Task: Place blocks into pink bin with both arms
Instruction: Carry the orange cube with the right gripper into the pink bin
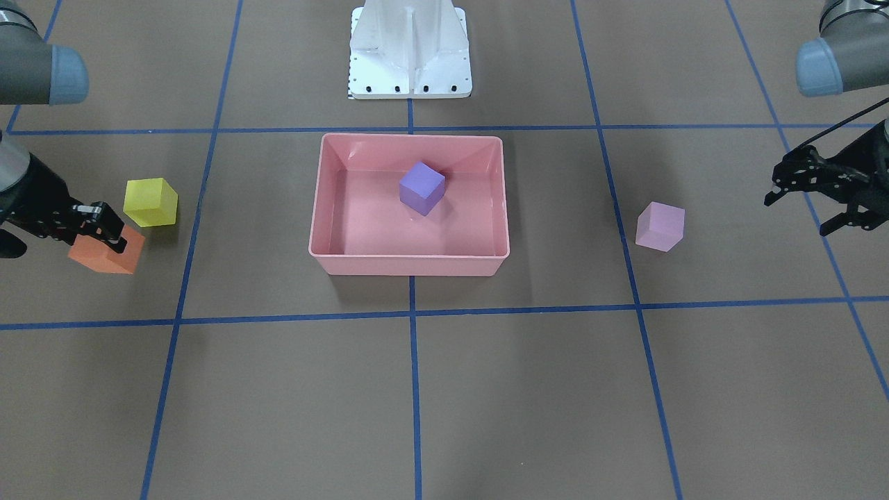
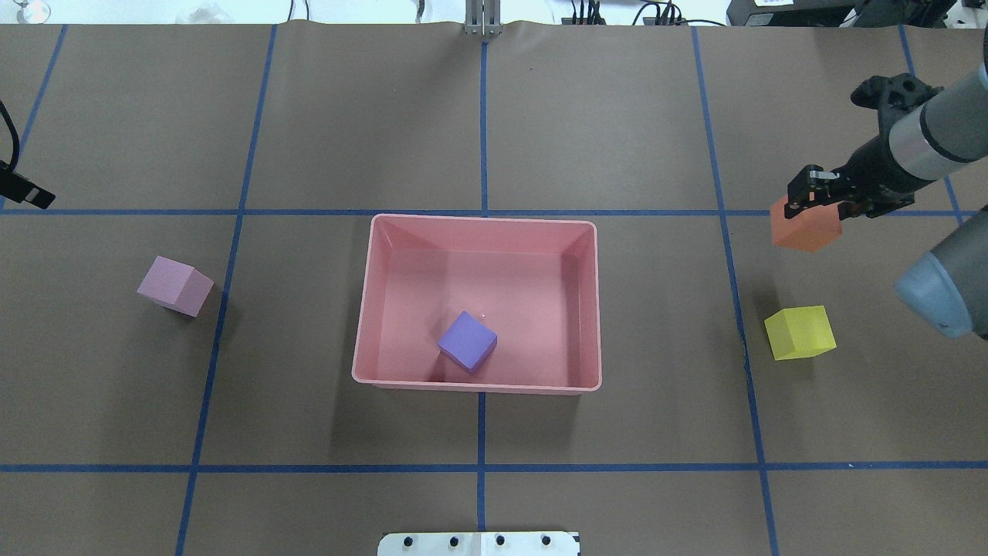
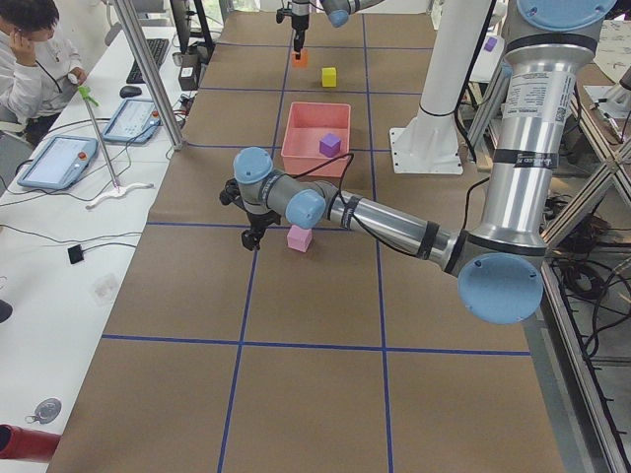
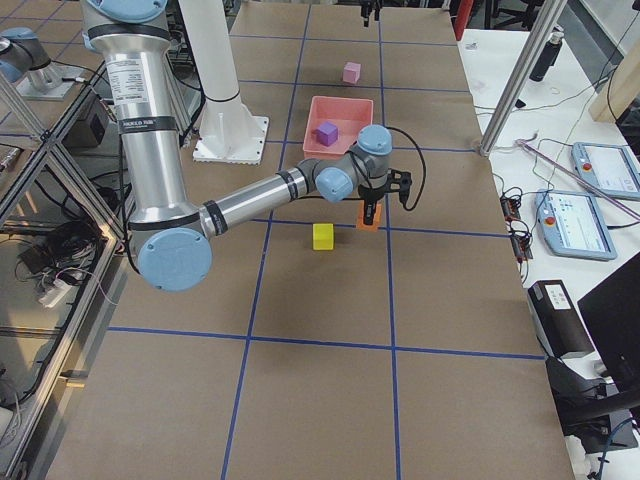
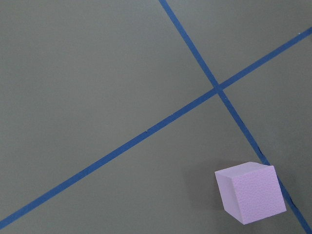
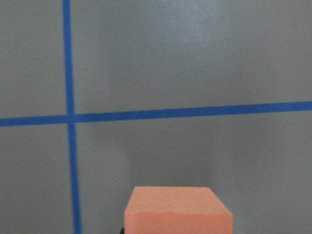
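Observation:
The pink bin sits mid-table with the violet-purple block inside it. My right gripper is shut on the orange block, which also shows in the right wrist view and is well above the table. The yellow block lies beside it, apart. My left gripper is open and empty, off to the outer side of the lilac-pink block, not touching it.
The white pedestal base stands at the robot's edge behind the bin. Blue tape lines grid the brown table. An operator sits at a side desk with tablets along the far edge.

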Controlling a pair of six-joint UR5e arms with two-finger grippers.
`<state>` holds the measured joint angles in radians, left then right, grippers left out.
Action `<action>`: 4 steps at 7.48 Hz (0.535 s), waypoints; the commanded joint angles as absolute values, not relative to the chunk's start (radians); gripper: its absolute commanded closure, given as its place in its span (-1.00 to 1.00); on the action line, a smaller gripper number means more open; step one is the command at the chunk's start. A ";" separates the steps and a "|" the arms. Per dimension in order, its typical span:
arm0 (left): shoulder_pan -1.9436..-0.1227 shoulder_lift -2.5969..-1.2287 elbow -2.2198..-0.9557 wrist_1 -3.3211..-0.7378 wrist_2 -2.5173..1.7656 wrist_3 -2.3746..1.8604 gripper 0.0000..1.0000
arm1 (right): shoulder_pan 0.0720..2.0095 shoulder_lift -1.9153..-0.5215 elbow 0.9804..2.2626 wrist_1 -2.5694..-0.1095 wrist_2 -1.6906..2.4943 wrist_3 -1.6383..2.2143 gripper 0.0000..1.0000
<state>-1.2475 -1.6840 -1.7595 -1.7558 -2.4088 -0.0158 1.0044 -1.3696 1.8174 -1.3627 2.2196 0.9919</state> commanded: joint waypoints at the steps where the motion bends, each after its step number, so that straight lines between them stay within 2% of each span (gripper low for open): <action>1: -1.246 -1.686 -1.747 -1.761 -2.405 -0.020 -1.00 | 0.901 -1.182 1.827 -1.473 2.197 1.211 1.00; 4: -1.243 -1.695 -1.707 -1.764 -2.404 -0.017 -1.00 | 0.728 -0.987 1.825 -1.569 2.067 1.466 1.00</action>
<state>-1.2438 -1.6893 -1.7252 -1.7628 -2.4044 -0.0176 0.7973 -1.0608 1.8265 -1.5385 2.1154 1.3637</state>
